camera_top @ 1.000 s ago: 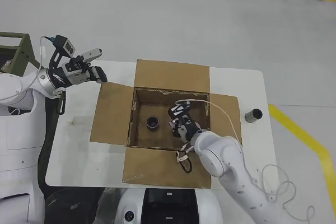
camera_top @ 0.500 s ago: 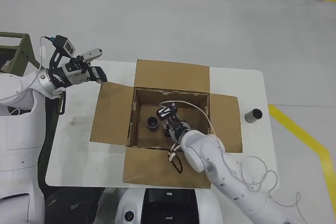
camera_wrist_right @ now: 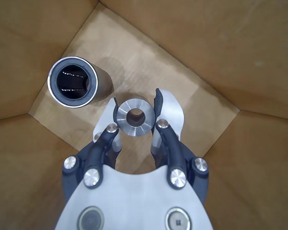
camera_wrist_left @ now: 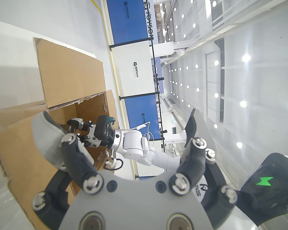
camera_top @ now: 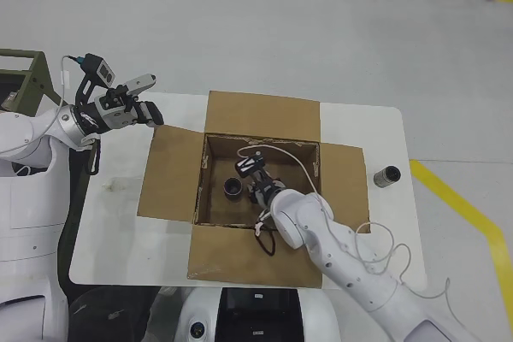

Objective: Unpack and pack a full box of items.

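Down inside the open brown cardboard box, mid-surface: right gripper is lowered near the box floor, jaws drawn in on a short, bright steel cylinder with a bored centre. Both pads press its sides, and the bore faces up toward the wrist. Cannot tell whether the piece rests on the box floor or hangs just off it.

Just beside it, not touching, stands a taller silver sleeve with a dark ring at its mouth, upright close to a corner of the box.

Out on the white surface, well apart from the box on the robot's right side, lies a third small dark-and-silver cylinder.

Left gripper hangs over the far left corner of the surface, jaws spread wide, holding nothing.

Step in hand, as I read it: a grasp on the short steel cylinder inside the box. With one piece outside and two inside, this could be the lift-out or the set-down. The frames don't settle which.

Next move, if lifting: a straight vertical pull, keeping clear of the tall sleeve and the near wall. The steel looks smooth, so the grip needs to be firm. If placing: part the jaws only once the piece sits flat.
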Tool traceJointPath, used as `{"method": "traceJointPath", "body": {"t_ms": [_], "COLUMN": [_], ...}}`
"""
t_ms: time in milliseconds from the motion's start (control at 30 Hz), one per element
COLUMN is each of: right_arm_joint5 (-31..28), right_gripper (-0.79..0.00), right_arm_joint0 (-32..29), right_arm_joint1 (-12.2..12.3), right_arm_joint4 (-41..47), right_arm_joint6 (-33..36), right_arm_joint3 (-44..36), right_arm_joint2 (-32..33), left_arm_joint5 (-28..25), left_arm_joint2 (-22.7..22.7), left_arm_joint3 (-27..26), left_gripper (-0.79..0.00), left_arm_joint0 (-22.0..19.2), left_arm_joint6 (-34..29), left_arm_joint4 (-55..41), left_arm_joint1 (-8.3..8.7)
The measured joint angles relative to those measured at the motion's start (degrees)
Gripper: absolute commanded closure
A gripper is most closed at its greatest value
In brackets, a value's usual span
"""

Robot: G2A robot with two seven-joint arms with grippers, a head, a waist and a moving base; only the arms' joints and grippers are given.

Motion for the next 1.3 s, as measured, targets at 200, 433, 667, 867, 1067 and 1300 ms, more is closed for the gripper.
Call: {"method": "traceJointPath", "body": {"t_ms": [200,433,667,867,1067,1300], "right_arm_joint5": [-0.5,-1.11,-1.54,-3.32,-6.17,-9.1], "right_gripper": [-0.388,-0.369,-0.357,-0.326,-0.323,-0.329], "right_arm_joint0": [0.31,0.07,-2.29,-6.41,-10.57,-16.77], "right_arm_joint1": [-0.58,-0.93,-0.35,0.75,1.67,2.96], "right_arm_joint4": [-0.46,-1.14,-2.36,-2.59,-1.39,-0.18], "right_arm_joint6": [0.32,0.77,1.26,1.48,1.25,0.54], "right_arm_joint3": [1.06,0.99,-3.98,-11.19,-18.19,-26.4], "right_arm_joint2": [-0.33,0.16,3.18,7.54,11.23,16.5], "left_arm_joint5": [0.0,0.0,0.0,0.0,0.0,0.0], "left_arm_joint2": [0.0,0.0,0.0,0.0,0.0,0.0], "left_arm_joint3": [0.0,0.0,0.0,0.0,0.0,0.0], "left_gripper": [-0.785,-0.785,-0.785,-0.785,-0.785,-0.785], "left_arm_joint0": [0.0,0.0,0.0,0.0,0.0,0.0], "left_arm_joint6": [0.0,0.0,0.0,0.0,0.0,0.0], "left_arm_joint4": [0.0,0.0,0.0,0.0,0.0,0.0], "left_arm_joint1": [0.0,0.0,0.0,0.0,0.0,0.0]}}
